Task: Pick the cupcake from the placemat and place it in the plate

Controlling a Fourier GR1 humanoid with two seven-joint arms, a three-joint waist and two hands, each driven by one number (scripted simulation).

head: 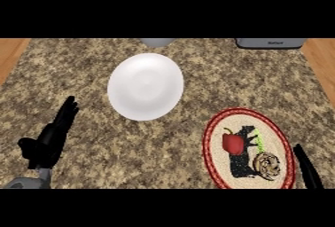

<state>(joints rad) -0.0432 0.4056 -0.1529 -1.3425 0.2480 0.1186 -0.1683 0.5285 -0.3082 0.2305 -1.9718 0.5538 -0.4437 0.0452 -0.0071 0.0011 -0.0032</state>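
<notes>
The cupcake (268,165), tan with a swirled top, sits on the lower right part of the round placemat (216,142), which has a red rim and a black animal picture. The white plate (145,86) lies up and to the left of the placemat. My right hand (307,170) shows at the lower right edge, fingers straight, just right of the placemat and apart from the cupcake. My left hand (49,139) rests open at the lower left, fingers pointing up, holding nothing.
A grey round object (157,42) stands at the counter's far edge behind the plate. A grey appliance (270,43) sits at the far right. Wooden floor shows past the counter's left and right edges.
</notes>
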